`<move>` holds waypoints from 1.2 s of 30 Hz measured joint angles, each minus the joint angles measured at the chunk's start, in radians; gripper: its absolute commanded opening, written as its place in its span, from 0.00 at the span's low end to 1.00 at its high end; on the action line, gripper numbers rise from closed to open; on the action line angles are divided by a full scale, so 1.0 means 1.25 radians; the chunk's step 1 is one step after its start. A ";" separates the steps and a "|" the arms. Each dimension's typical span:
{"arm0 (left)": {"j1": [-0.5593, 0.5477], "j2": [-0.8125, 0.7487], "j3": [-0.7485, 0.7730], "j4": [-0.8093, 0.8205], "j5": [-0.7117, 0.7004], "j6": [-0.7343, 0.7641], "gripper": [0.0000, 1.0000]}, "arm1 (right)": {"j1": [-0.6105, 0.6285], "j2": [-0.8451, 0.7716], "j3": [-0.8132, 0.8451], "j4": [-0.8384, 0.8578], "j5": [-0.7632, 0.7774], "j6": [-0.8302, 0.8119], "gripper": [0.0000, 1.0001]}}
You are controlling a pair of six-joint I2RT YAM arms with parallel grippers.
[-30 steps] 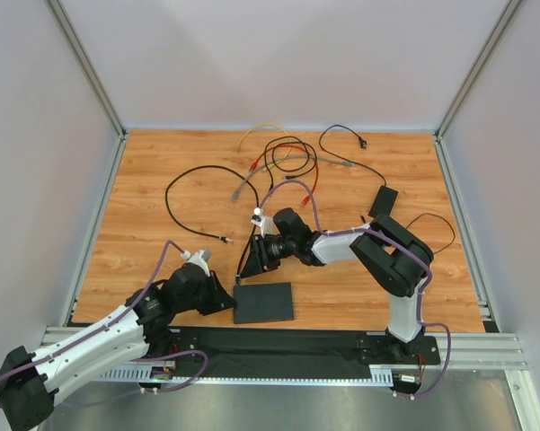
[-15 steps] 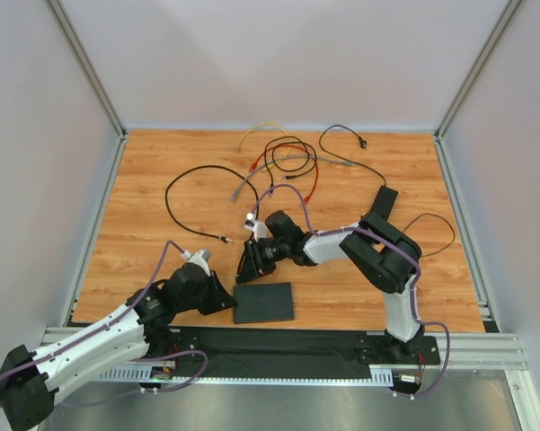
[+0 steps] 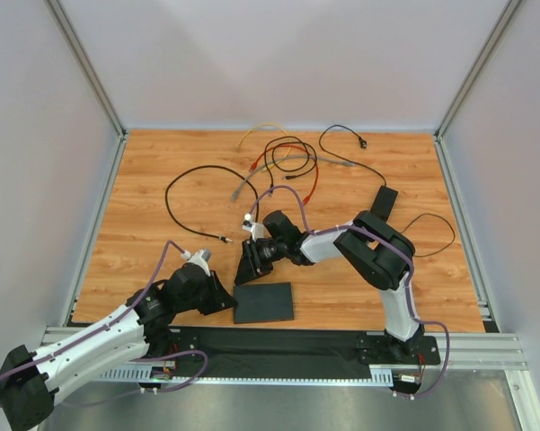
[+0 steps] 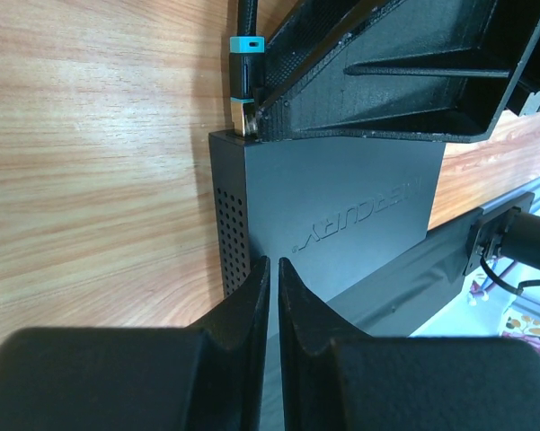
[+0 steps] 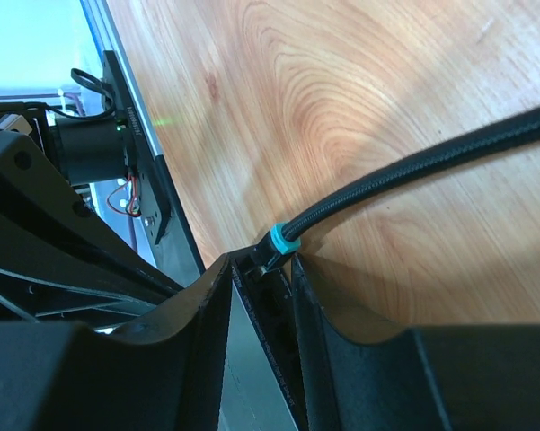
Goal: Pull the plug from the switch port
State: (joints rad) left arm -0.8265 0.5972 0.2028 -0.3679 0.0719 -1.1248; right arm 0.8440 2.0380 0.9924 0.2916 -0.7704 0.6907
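Note:
The switch (image 3: 263,303) is a flat black box lying at the table's near edge; it also shows in the left wrist view (image 4: 341,206). A black braided cable (image 5: 431,157) ends in a plug (image 5: 283,241) with a teal collar, seated in a socket at the switch's far left corner; the plug also shows in the left wrist view (image 4: 244,81). My right gripper (image 5: 261,269) is open, its jaws straddling the socket edge with the plug at their tips. In the top view it (image 3: 248,268) sits at that corner. My left gripper (image 4: 270,269) is shut at the switch's left side (image 3: 223,303).
A black power-adapter brick (image 3: 384,200) with a thin cord lies at the right. Loose cables lie behind: a black loop (image 3: 202,193), a red and black coil (image 3: 287,162), a yellow one (image 3: 262,130). A black and metal rail (image 3: 341,346) runs along the near edge.
My right gripper has moved left and nearer, down to the switch's far left corner and the plug. The left arm and the switch have not moved.

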 measured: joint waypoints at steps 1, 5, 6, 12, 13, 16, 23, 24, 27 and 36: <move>0.000 0.000 0.000 0.000 0.000 0.000 0.14 | 0.000 0.003 0.002 0.004 -0.004 0.004 0.35; 0.000 0.000 0.000 0.000 0.001 0.000 0.14 | 0.000 0.007 0.003 0.011 -0.006 0.013 0.35; 0.000 0.000 0.000 0.001 0.001 0.000 0.14 | 0.000 0.008 0.003 0.011 -0.006 0.014 0.34; 0.000 -0.003 -0.002 0.003 0.002 0.000 0.14 | -0.001 0.014 0.005 0.013 -0.009 0.017 0.29; 0.000 -0.004 -0.003 0.003 0.002 0.000 0.14 | -0.001 0.016 0.007 0.013 -0.010 0.018 0.27; 0.000 -0.005 -0.004 0.004 0.002 0.000 0.14 | -0.001 0.017 0.008 0.011 -0.011 0.019 0.22; 0.000 -0.006 -0.005 0.004 0.003 0.000 0.14 | -0.001 0.019 0.009 0.007 -0.013 0.025 0.02; 0.000 -0.006 -0.005 0.004 0.004 0.000 0.14 | -0.001 0.020 0.009 0.007 -0.014 0.025 0.00; 0.000 -0.006 -0.005 0.004 0.004 0.000 0.14 | -0.001 0.023 0.011 0.007 -0.014 0.028 0.00; 0.000 -0.009 -0.007 0.005 0.005 0.000 0.14 | -0.001 0.023 0.010 0.009 -0.013 0.031 0.00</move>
State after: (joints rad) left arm -0.8265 0.5861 0.1944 -0.3614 0.0780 -1.1252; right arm 0.8429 2.0666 1.0050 0.3023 -0.7860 0.7296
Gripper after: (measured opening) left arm 0.142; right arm 0.192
